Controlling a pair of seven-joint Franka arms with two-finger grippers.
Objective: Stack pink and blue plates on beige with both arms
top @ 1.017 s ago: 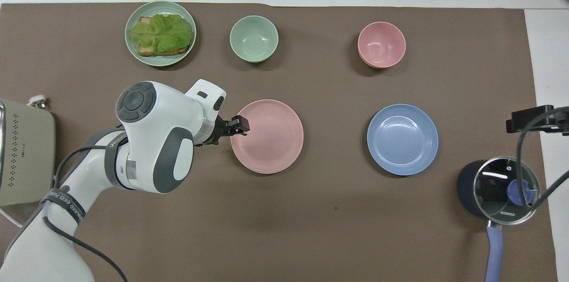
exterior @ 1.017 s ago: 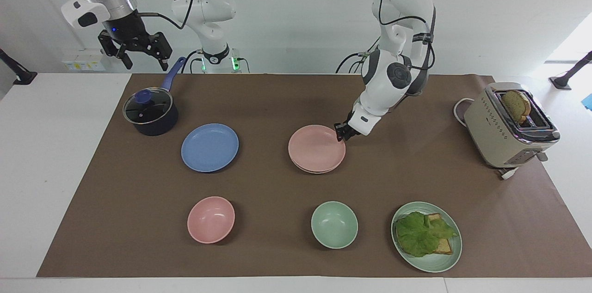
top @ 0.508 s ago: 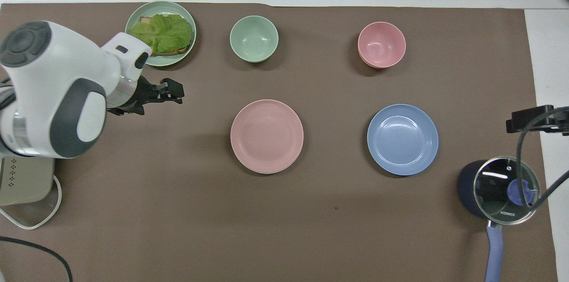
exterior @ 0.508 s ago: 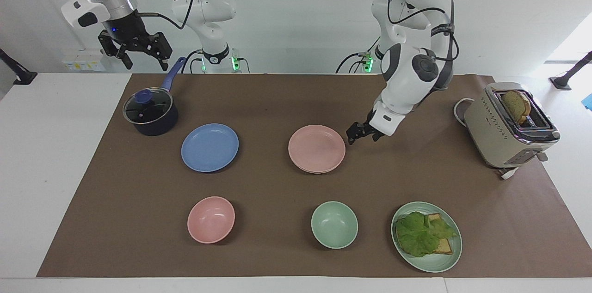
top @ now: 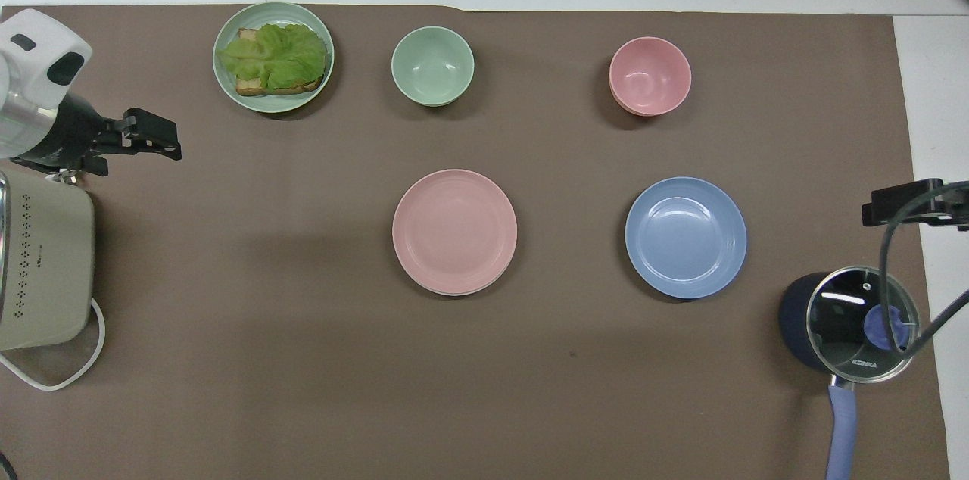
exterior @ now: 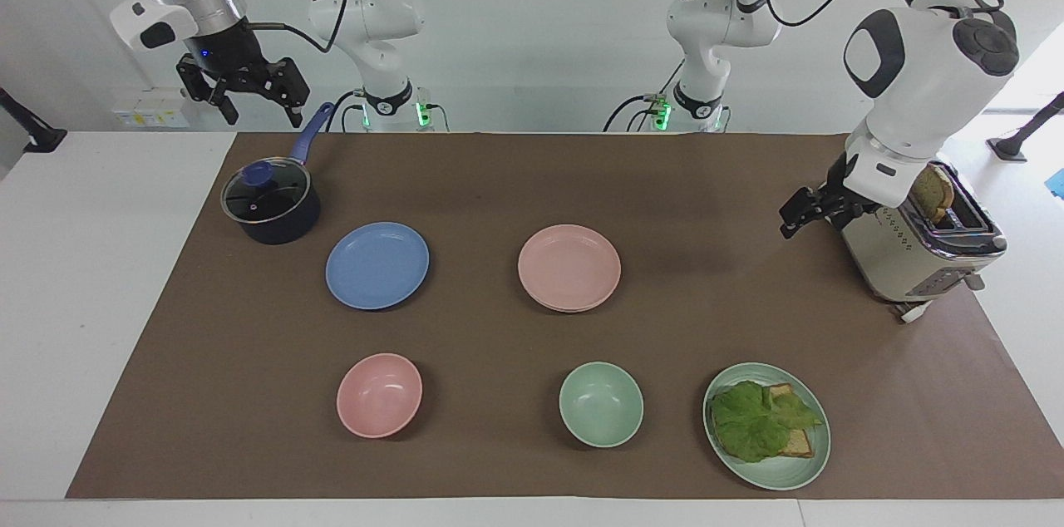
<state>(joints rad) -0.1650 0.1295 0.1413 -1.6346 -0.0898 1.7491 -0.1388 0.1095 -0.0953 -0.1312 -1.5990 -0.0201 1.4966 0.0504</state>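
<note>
The pink plate (exterior: 569, 267) (top: 454, 230) lies mid-mat on top of the beige plate (exterior: 573, 308) (top: 454, 293), of which only a pale rim shows under it. The blue plate (exterior: 376, 264) (top: 685, 236) lies flat beside this stack, toward the right arm's end. My left gripper (exterior: 794, 219) (top: 163, 141) hangs open and holds nothing, up in the air over the mat next to the toaster. My right gripper (exterior: 263, 115) (top: 908, 204) waits open, high up near the pot at the mat's edge.
A dark pot with a glass lid (exterior: 270, 201) (top: 848, 321) stands close to the blue plate. Farther from the robots are a pink bowl (exterior: 379, 394), a green bowl (exterior: 600, 404) and a green plate (exterior: 781, 477) with lettuce and toast. A beige toaster (exterior: 906, 244) holds bread.
My left gripper let go of the pink plate's rim, then rose and swung away to the toaster's end of the table. The right arm and the plates stayed still.
</note>
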